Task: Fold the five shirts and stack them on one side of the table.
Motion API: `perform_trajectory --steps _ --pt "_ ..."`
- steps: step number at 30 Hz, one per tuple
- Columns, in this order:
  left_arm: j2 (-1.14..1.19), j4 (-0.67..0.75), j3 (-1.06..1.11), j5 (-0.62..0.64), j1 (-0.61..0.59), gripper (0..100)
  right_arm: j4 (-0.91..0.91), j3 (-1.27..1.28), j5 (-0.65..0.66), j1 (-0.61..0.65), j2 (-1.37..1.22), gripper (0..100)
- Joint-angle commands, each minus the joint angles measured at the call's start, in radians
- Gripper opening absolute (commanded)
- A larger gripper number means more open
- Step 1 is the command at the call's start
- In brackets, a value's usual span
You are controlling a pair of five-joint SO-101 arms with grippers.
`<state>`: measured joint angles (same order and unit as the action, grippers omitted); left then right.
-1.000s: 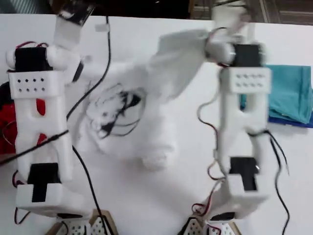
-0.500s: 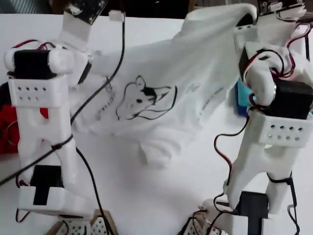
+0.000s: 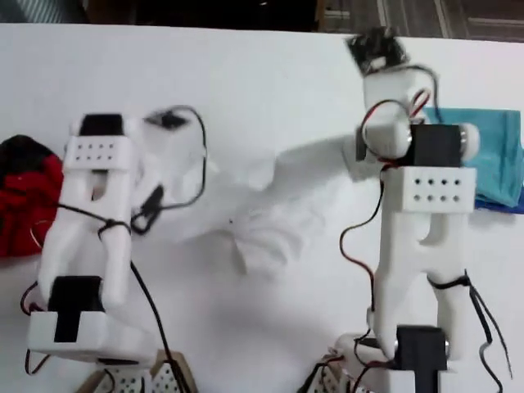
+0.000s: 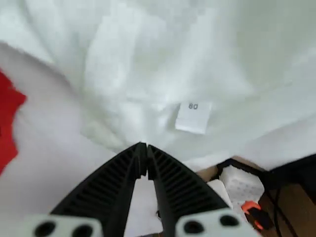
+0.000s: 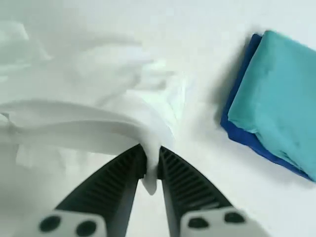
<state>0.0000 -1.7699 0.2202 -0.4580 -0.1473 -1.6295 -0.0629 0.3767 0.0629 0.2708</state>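
A white shirt (image 3: 274, 217) lies crumpled on the middle of the table, stretched between both arms. In the left wrist view my left gripper (image 4: 143, 148) is shut, with the shirt's edge (image 4: 148, 98) pinched at its tips; a small size label (image 4: 193, 117) shows on the cloth nearby. My right gripper (image 5: 151, 153) is shut on a fold of the same shirt (image 5: 89, 123) and holds it a little above the table. A teal shirt (image 3: 490, 155) lies folded on a blue one (image 5: 243, 129) at the right side.
A red shirt (image 3: 24, 201) lies bunched at the table's left edge, beside the left arm (image 3: 86, 229). The right arm (image 3: 422, 237) stands between the white shirt and the folded stack. Black cables (image 3: 184, 155) trail over the cloth near the left arm.
The white shirt was held up and spread wide between both grippers; now it is lower and crumpled, still stretched between them. Both arms have dropped and drawn back toward the near edge.
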Motion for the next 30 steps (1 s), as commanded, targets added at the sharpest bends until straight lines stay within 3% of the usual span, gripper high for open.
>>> perform_trajectory --steps 1,6,11,14,19,22,26,30 --pt "-0.034 0.014 0.113 -0.060 -0.021 3 0.113 0.253 0.040 0.007 0.133 2.0" --pt "-0.034 0.025 0.226 -0.216 -0.058 3 0.260 0.617 0.091 0.002 0.374 2.0" --pt "-0.035 -0.015 0.275 -0.381 -0.089 3 0.291 0.804 0.097 -0.018 0.545 2.0" --pt "-0.035 -0.017 0.271 -0.451 -0.114 6 0.289 0.832 0.110 -0.108 0.599 2.0" --pt "-0.035 -0.017 0.199 -0.572 -0.175 20 0.305 0.868 0.218 -0.320 0.615 2.0" --pt "-0.035 -0.017 0.068 -0.620 -0.215 20 0.352 0.942 0.247 -0.371 0.616 2.0" --pt "-0.026 0.012 -0.107 -0.462 -0.178 20 0.435 1.063 0.249 -0.367 0.622 2.0" --pt "-0.025 0.094 -0.068 -0.245 -0.034 20 0.507 1.143 0.244 -0.374 0.622 2.0"
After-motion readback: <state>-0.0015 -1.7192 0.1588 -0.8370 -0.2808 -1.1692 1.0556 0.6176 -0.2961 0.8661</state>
